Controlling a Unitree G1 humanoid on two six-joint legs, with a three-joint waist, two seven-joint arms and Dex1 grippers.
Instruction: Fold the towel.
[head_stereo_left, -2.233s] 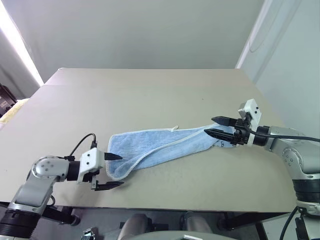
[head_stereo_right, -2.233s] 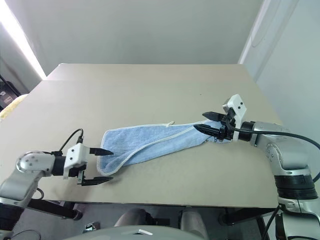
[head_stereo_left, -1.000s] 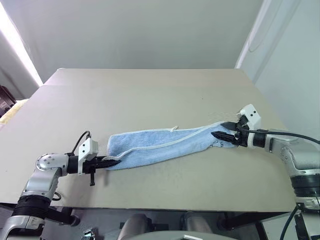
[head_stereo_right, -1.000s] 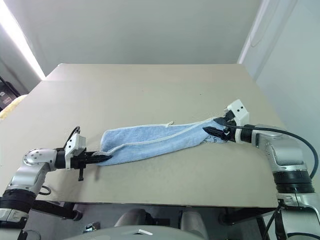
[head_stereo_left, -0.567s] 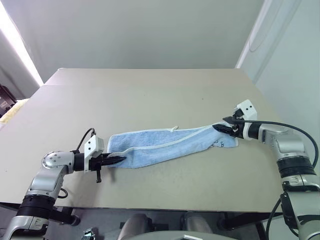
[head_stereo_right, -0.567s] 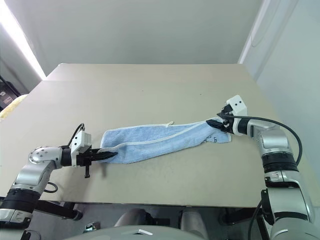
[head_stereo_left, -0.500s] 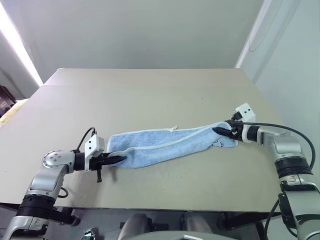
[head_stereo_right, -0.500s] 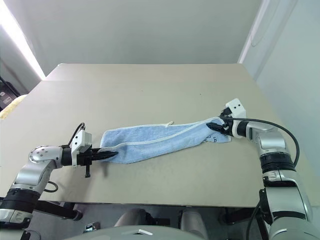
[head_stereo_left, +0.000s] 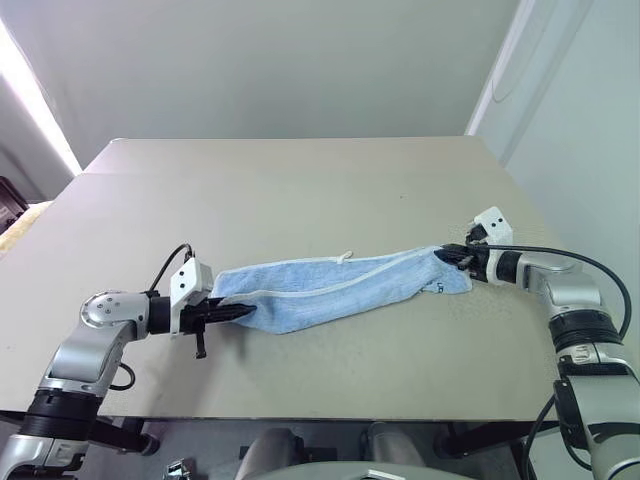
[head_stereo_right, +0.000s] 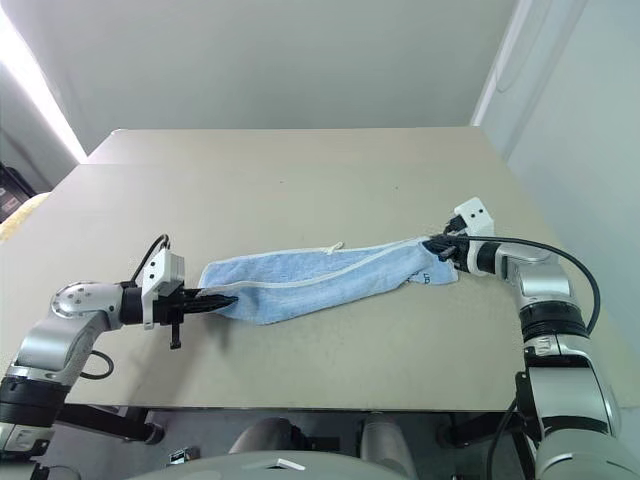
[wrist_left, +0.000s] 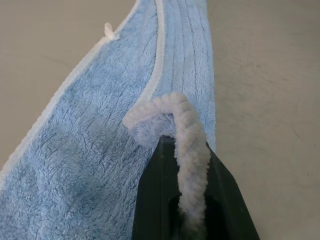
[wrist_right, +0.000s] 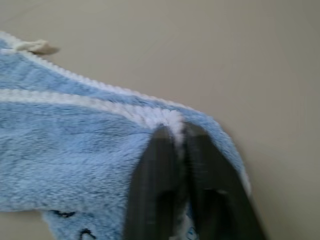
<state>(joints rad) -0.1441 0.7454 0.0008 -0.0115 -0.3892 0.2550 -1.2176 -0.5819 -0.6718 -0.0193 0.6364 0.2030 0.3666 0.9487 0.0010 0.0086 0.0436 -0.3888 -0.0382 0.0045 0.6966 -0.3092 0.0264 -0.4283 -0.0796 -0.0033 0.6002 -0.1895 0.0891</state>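
Spreading across a plain beige tabletop, the long light-blue terry towel with whitish hems is lying stretched left to right near the front edge. The left gripper and right gripper are each pinching a hemmed end shut, likely readying a fold.

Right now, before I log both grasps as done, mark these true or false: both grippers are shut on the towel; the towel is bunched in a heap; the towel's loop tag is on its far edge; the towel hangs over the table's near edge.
1. Both grippers are shut on the towel. True: the left gripper and the right gripper each pinch an end of the towel.
2. The towel is bunched in a heap. False: it lies stretched long between the grippers.
3. The loop tag is on the far edge. True.
4. The towel hangs over the near edge of the table. False: it lies wholly on the tabletop.
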